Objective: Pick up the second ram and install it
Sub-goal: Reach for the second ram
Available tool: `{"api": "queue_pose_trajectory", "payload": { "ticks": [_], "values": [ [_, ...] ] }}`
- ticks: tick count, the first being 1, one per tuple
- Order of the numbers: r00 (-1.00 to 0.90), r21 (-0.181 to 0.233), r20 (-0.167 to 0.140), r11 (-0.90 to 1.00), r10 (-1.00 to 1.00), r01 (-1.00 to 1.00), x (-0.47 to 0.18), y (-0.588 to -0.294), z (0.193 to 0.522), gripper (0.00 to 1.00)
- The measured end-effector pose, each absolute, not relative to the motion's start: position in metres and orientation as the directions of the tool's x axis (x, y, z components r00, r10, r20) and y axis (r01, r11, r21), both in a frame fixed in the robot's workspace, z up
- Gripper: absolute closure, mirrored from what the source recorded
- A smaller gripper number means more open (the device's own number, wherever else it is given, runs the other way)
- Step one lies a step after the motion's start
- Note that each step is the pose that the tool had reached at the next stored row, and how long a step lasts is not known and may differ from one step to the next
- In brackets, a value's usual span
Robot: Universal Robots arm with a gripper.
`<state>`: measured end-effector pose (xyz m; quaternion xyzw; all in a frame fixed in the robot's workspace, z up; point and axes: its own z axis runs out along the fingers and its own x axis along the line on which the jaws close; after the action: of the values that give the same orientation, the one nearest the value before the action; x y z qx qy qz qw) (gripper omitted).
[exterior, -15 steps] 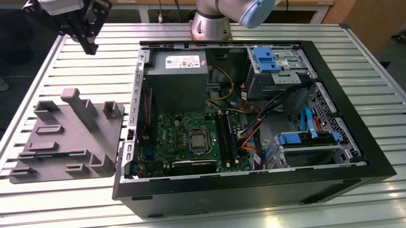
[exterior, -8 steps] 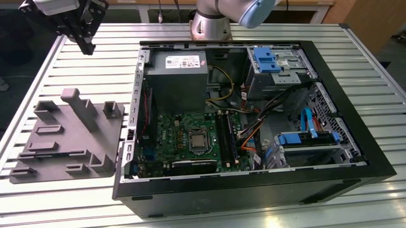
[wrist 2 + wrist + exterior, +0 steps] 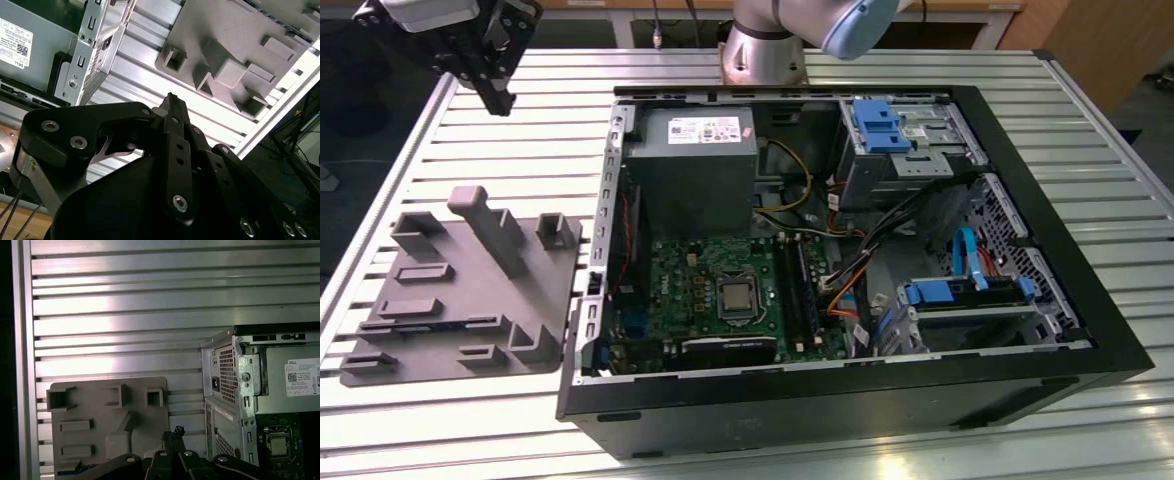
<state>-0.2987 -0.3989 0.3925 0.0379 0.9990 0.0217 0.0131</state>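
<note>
My gripper [image 3: 496,103] hangs high over the slatted table at the exterior view's far left, behind the grey moulded tray [image 3: 467,290] and outside the open computer case [image 3: 1014,370]. Its black fingers are pressed together with nothing between them, as both wrist views show [image 3: 172,100] [image 3: 173,432]. The second ram is in the long holder on the tray. Long dark sockets [image 3: 798,285] run beside the processor [image 3: 738,295] on the green motherboard [image 3: 687,275]; I cannot tell whether a stick stands in them. The tray [image 3: 107,415] lies below the gripper in the first wrist view.
The case lies on its side with a grey power supply [image 3: 694,160] at the back, blue drive brackets [image 3: 881,125] and loose cables [image 3: 854,270] to the exterior view's right. Upright posts [image 3: 487,225] rise from the tray. Bare aluminium slats [image 3: 520,140] stretch between tray and table edge.
</note>
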Motion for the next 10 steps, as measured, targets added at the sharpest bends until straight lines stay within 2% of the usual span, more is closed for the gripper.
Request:
{"api": "queue_pose_trajectory", "payload": {
  "ticks": [10],
  "values": [
    [-0.997,0.044,-0.024,0.996,0.076,0.075,-0.323,-0.399,0.392,0.89]
  ]
}}
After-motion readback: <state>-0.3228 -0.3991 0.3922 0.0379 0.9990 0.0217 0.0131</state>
